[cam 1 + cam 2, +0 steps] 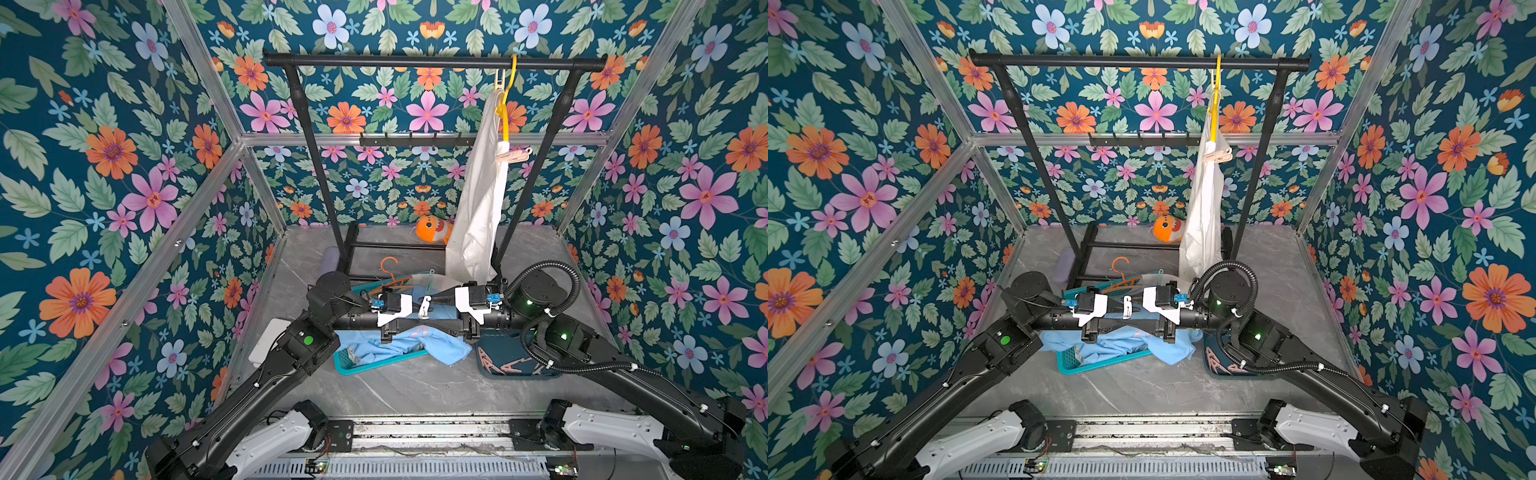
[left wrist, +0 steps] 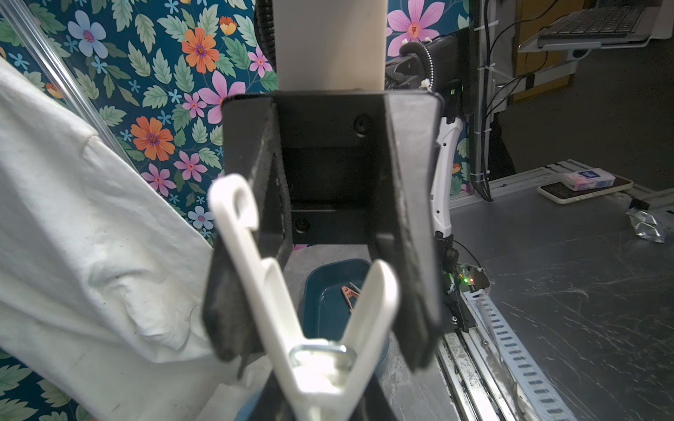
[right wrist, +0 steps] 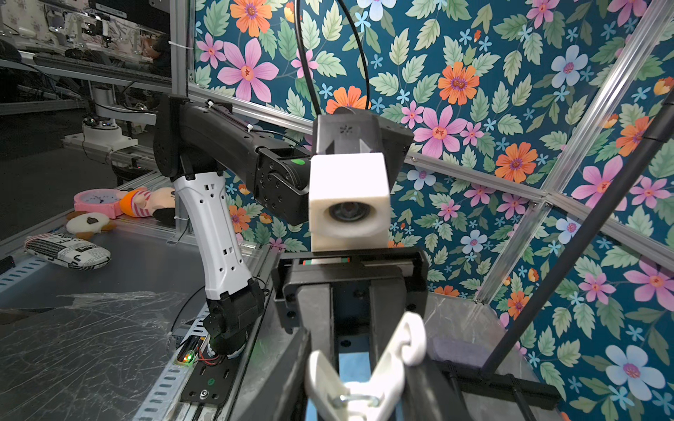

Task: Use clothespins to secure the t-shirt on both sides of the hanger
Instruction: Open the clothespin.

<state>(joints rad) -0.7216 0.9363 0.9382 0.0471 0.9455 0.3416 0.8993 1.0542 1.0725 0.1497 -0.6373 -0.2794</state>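
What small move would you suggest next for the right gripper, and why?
Probably close the right gripper fully on the white clothespin: its fingers flank the pin's spread handle legs, firm contact looks unsure, and the left gripper appears to hold the pin's other end.

Both top views are bright, evenly lit and sharp, with only soft shadows on the grey surface [image 1: 399,386]. Wrist views are dimmer and wide-angle stretched; the white clothespin [image 2: 317,379] near the lens is blurred, glaring.
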